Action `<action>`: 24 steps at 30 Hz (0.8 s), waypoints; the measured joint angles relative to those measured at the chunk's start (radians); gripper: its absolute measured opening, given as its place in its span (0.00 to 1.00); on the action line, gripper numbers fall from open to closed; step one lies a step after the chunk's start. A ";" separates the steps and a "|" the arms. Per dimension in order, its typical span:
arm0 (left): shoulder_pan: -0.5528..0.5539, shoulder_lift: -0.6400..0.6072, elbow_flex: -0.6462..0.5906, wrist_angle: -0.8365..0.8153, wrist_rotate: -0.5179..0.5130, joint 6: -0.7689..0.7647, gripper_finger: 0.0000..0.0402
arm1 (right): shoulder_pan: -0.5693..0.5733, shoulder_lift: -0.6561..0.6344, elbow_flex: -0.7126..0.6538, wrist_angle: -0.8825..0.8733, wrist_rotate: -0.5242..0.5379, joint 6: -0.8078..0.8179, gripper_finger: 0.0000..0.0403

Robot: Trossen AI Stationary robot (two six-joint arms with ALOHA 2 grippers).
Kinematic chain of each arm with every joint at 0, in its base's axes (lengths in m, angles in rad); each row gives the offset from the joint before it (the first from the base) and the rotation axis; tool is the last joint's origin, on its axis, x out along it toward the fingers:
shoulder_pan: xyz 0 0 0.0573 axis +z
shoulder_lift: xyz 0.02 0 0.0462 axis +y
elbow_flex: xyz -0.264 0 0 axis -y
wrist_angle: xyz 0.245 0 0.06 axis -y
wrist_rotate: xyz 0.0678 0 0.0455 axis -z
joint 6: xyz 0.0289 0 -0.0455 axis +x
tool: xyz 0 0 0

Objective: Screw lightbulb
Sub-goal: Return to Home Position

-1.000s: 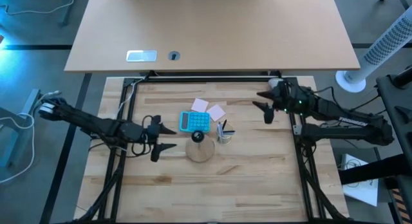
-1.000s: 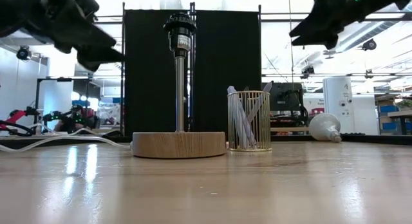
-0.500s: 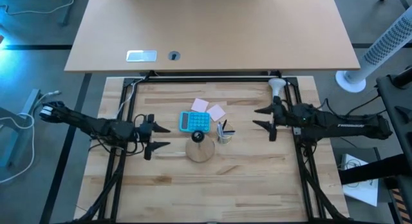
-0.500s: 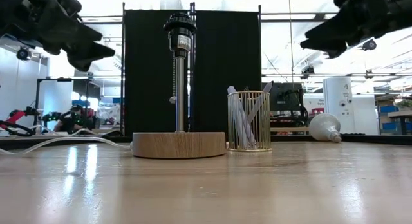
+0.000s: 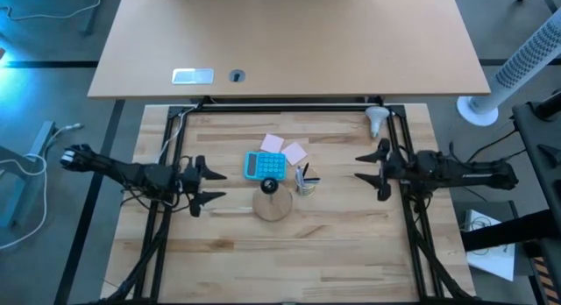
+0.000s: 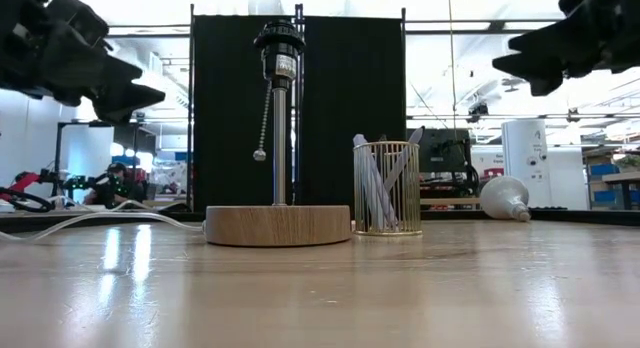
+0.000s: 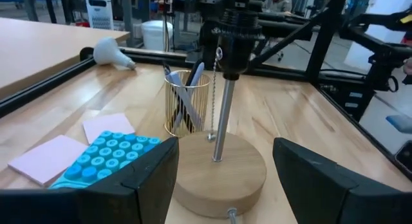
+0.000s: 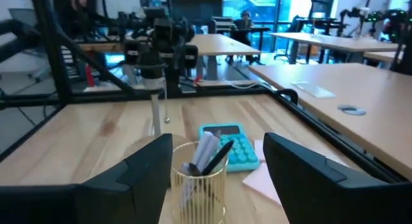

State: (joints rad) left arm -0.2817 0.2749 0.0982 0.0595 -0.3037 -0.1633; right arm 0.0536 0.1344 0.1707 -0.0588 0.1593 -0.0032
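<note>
The frosted white lightbulb (image 5: 377, 119) lies on its side at the table's far right corner, also seen in the low view (image 6: 505, 198) and the left wrist view (image 7: 112, 53). The lamp stands mid-table on a round wooden base (image 5: 273, 204), with its black socket (image 6: 278, 38) atop a metal rod and a pull chain (image 6: 262, 123) hanging beside the rod. My left gripper (image 5: 219, 184) is open and empty in the air, left of the lamp. My right gripper (image 5: 358, 166) is open and empty in the air, right of the pen cup and nearer the front than the bulb.
A blue calculator (image 5: 265, 166), pink sticky notes (image 5: 285, 147) and a gold wire pen cup (image 5: 304, 182) lie around the lamp base. Black frame rails (image 5: 405, 165) run along the table's sides. A second tabletop (image 5: 289, 42) lies beyond the far edge.
My right gripper has gone from beside the bulb toward the table's near edge and drawn back a little to the right, still open. My left gripper has drawn back toward the table's left edge, away from the lamp. The lamp's pull chain has swung out from the rod.
</note>
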 joint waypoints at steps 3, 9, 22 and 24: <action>0.000 -0.039 -0.027 0.006 0.046 0.028 0.61 | 0.013 -0.064 -0.039 0.005 0.000 -0.001 0.60; 0.006 -0.136 -0.087 0.137 0.263 0.108 0.61 | 0.035 -0.134 -0.119 -0.008 0.000 0.024 0.58; 0.197 -0.151 -0.088 0.089 0.241 0.072 0.61 | 0.040 -0.111 -0.127 -0.002 0.026 -0.034 0.62; 0.245 -0.175 -0.083 0.043 0.282 0.068 0.61 | 0.040 -0.112 -0.127 -0.004 0.022 -0.036 0.62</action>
State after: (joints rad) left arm -0.0367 0.0996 0.0150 0.1029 -0.0221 -0.0949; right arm 0.0937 0.0220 0.0441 -0.0624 0.1810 -0.0391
